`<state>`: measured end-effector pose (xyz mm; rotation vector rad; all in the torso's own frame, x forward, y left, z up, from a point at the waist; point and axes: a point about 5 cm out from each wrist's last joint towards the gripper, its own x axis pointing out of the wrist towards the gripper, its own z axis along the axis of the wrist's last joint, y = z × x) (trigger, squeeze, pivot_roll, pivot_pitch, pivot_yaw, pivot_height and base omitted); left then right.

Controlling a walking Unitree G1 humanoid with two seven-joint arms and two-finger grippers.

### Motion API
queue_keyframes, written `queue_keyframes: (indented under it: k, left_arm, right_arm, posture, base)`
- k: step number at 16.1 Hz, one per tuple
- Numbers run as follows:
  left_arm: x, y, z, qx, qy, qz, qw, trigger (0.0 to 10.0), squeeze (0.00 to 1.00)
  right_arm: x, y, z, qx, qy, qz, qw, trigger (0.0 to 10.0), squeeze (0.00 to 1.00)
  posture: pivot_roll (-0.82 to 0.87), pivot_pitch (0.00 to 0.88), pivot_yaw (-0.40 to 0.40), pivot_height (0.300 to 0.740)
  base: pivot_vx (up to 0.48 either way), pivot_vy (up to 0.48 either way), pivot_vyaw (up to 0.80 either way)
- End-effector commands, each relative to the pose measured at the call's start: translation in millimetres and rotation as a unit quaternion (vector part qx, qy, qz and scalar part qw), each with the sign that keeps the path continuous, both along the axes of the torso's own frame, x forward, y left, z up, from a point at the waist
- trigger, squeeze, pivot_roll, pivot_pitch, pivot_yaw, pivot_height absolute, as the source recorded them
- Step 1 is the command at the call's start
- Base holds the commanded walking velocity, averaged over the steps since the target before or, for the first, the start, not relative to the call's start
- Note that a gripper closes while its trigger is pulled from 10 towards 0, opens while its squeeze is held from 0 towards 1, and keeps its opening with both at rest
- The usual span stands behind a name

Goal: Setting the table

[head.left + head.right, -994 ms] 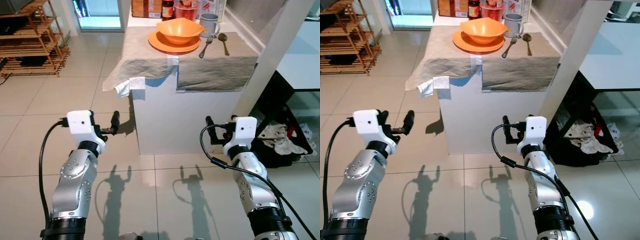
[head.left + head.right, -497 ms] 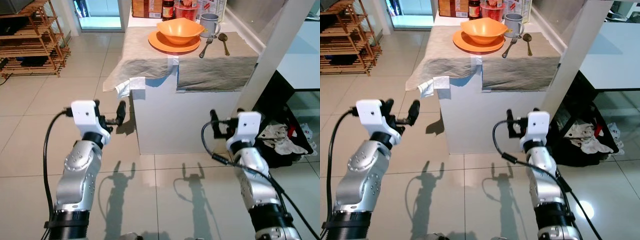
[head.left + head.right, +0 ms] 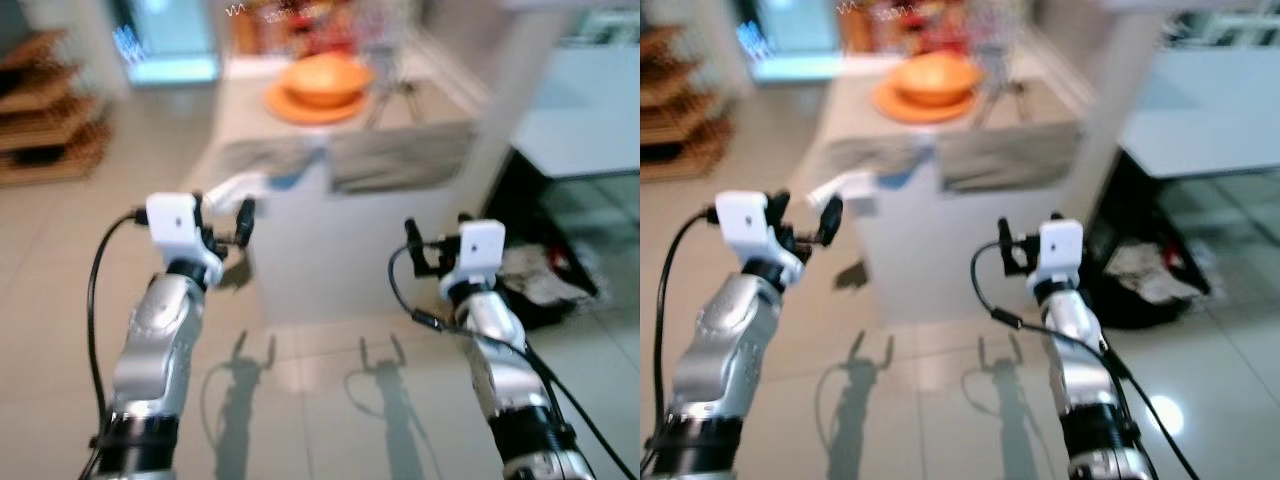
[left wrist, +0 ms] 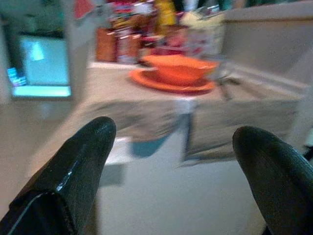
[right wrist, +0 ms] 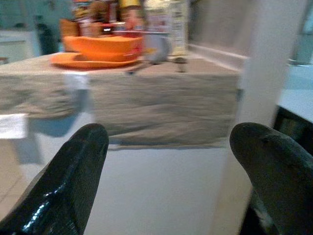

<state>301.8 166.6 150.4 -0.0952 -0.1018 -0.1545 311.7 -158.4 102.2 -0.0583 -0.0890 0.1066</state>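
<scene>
We see a glossy orange bowl (image 4: 180,68) sitting on a flat orange plate (image 4: 171,84) at 12 o'clock. Our left gripper (image 4: 171,161) and right gripper (image 5: 171,161) both gape wide, empty.

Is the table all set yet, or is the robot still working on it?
Mostly set: an orange bowl sits on an orange plate on the cloth-covered table, with cutlery beside them, though blurred. Nothing is in hand: the left gripper and right gripper are open and empty, short of the table. What's left can't be told.
</scene>
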Motion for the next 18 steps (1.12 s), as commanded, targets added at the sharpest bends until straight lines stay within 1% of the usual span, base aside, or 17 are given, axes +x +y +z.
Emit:
queue_keyframes:
  k: [1, 3, 4, 7, 11, 13, 18]
  left_arm:
    - [1.0, -6.9, 4.7, 0.002, -0.009, -0.014, 1.0, 10.0, 0.0]
    - [1.4, -7.4, 5.0, 0.002, -0.01, -0.015, 1.0, 10.0, 0.0]
    - [2.1, -8.0, 5.4, 0.003, -0.01, -0.016, 1.0, 10.0, 0.0]
    - [4.0, -9.7, 7.0, 0.007, -0.013, -0.016, 1.0, 10.0, 0.0]
    - [5.9, -9.1, 7.9, -0.001, -0.011, -0.006, 1.0, 10.0, 0.0]
    - [6.4, -9.4, 8.4, -0.002, -0.012, -0.005, 1.0, 10.0, 0.0]
    - [9.0, -11.8, 12.4, -0.005, -0.017, -0.004, 1.0, 10.0, 0.0]
  right_arm:
    - [0.4, -4.2, 2.9, -0.008, -0.008, -0.005, 1.0, 10.0, 0.0]
    - [0.5, -4.1, 2.7, -0.011, -0.008, -0.005, 1.0, 10.0, 0.0]
    - [0.9, -3.4, 2.3, -0.021, -0.007, -0.004, 1.0, 10.0, 0.0]
    - [1.4, 0.5, 3.3, -0.019, -0.011, 0.003, 1.0, 10.0, 0.0]
    - [2.2, 3.0, 4.4, -0.025, -0.014, 0.013, 1.0, 10.0, 0.0]
    - [3.4, 2.9, 3.5, -0.032, -0.008, 0.011, 0.999, 10.0, 0.0]
    - [2.7, 5.8, 2.2, -0.03, -0.011, 0.017, 0.999, 10.0, 0.0]
  posture:
    - [-0.04, 0.0, 0.04, 0.74]
    - [-0.04, 0.0, 0.04, 0.74]
    - [-0.04, 0.0, 0.039, 0.74]
    - [-0.04, 0.0, 0.038, 0.74]
    - [-0.04, 0.0, 0.037, 0.74]
    - [-0.04, 0.0, 0.034, 0.74]
    - [-0.04, 0.0, 0.037, 0.74]
  base:
    - [0.469, 0.0, -0.76]
    - [0.465, 0.0, -0.75]
    - [0.465, 0.0, 0.0]
    - [0.465, 0.0, 0.0]
    - [0.455, 0.0, 0.0]
    - [0.45, 0.0, 0.69]
    - [0.448, 0.0, 0.0]
